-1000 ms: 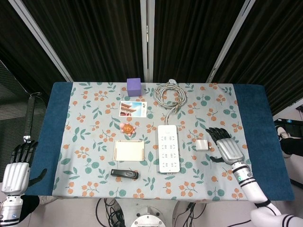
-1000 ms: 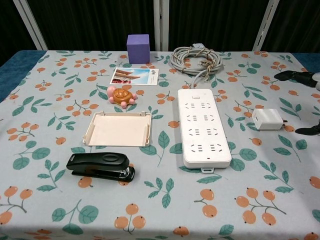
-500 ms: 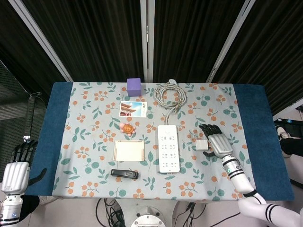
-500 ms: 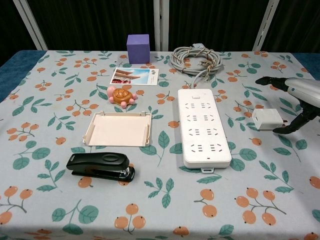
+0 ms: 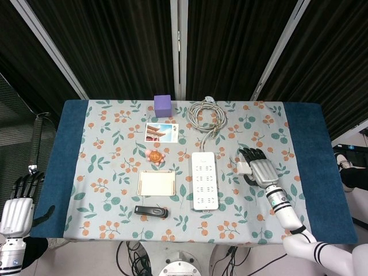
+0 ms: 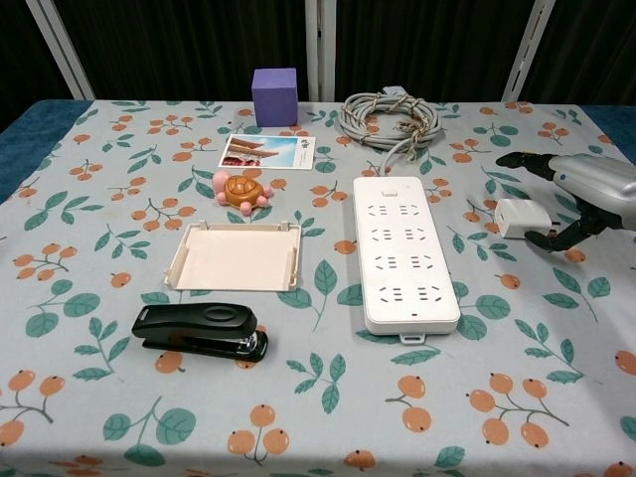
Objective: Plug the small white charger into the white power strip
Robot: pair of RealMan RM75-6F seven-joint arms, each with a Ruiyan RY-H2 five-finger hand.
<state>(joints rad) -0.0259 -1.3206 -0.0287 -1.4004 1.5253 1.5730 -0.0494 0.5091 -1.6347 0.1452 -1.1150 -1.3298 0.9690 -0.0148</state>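
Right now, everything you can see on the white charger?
The charger is a small white block, plastic by its look, with rounded edges. It sits to the right of the power strip, apart from it. The right hand is curled around its far side. Whether it is lifted off the tablecloth is unclear; its prongs are hidden.

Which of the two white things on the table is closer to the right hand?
The small white charger, right at the right hand. The white power strip is long, lies further left, and nothing touches it.
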